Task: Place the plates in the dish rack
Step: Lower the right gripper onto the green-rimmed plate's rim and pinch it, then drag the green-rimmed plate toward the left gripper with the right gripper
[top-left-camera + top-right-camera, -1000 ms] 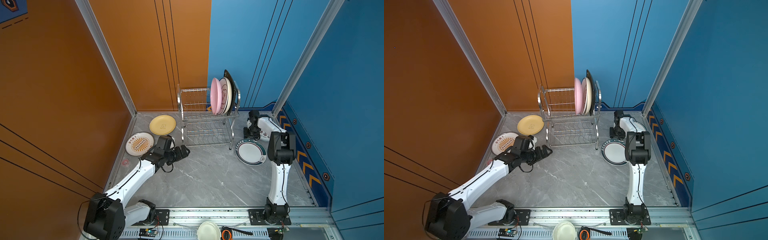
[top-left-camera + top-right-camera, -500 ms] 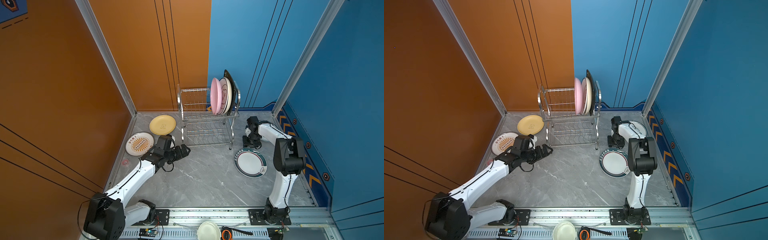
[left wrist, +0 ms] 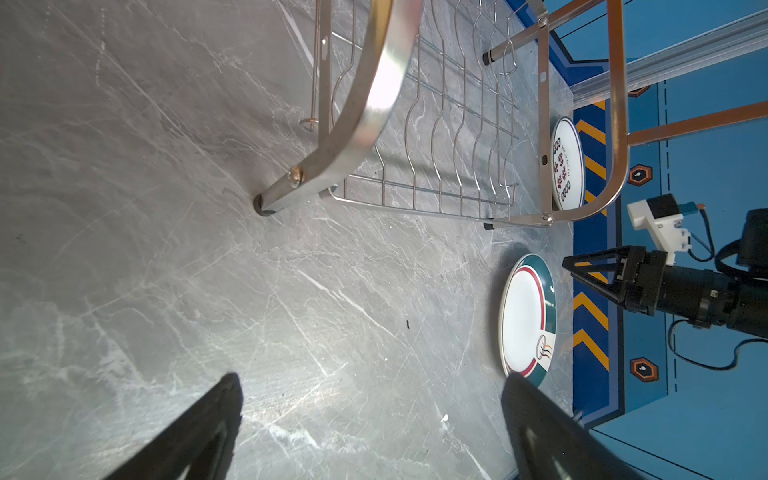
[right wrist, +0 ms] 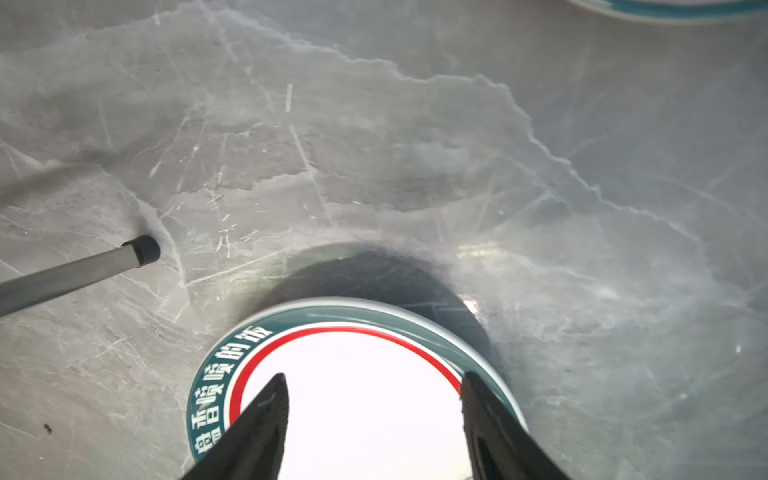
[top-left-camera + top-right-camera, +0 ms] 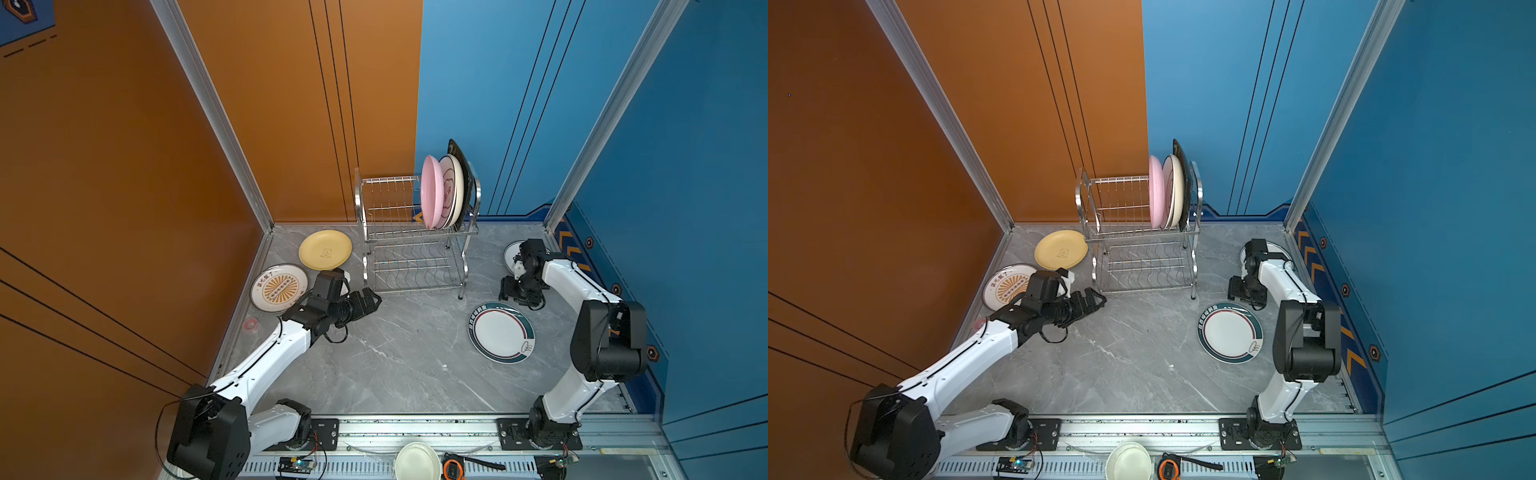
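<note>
The dish rack (image 5: 415,249) (image 5: 1142,253) (image 3: 374,104) stands at the back, its upper tier holding a pink plate (image 5: 430,191), a cream plate (image 5: 451,187) and a black square one (image 5: 461,158) upright. Flat on the table lie a yellow plate (image 5: 325,249), a sunburst plate (image 5: 278,287), a teal-ringed white plate (image 5: 500,332) (image 5: 1229,332) (image 3: 525,316) (image 4: 332,324) and a white plate with dark characters (image 3: 566,164). My right gripper (image 5: 519,298) (image 5: 1246,293) (image 4: 374,378) hangs open over the teal-ringed plate's far edge, holding nothing. My left gripper (image 5: 374,299) (image 5: 1100,297) (image 3: 372,380) is wide open and empty by the rack's front left leg.
A white bowl (image 5: 417,461) and an orange tape measure (image 5: 453,469) sit on the front rail. A small red ring (image 5: 250,324) lies near the left wall. Orange and blue walls close in the table on three sides.
My right gripper has opened and let go of the teal-ringed plate, which has come forward and now lies flat. The right arm's elbow swung outward. The left arm has not moved.
</note>
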You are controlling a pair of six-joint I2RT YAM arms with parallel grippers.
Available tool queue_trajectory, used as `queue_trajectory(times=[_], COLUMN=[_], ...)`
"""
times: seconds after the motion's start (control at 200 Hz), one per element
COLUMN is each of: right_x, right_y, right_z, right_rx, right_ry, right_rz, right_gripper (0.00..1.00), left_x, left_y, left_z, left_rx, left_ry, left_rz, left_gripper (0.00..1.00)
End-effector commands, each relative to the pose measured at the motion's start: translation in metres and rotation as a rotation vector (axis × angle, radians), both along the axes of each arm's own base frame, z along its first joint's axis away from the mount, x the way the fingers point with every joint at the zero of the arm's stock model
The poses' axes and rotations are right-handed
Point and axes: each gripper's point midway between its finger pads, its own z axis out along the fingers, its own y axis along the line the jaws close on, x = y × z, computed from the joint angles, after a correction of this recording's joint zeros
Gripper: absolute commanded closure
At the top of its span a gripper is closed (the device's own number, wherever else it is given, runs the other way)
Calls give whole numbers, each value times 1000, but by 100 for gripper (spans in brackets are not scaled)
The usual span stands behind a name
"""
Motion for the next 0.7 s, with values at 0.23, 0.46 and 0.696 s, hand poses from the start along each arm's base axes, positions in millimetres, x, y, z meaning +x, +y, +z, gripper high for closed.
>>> queue_trajectory(times=[0.23,0.46,0.696], right_x=[-33,-41,-48], right_y=[-25,-17,2], right_z=[-20,-23,-26], right_rx=[205,247,274], right_ry=[-21,-19,-1], right_rz=[-227,-222,-168], right_gripper=[0,0,2], left_x=[0,4,2], left_y=[-9,-11,-11], left_z=[-9,-9,-11], left_rx=[-21,-24,-29], left_ry=[18,15,15], left_rz=[-36,-46,-44], left_gripper=[2,2,2])
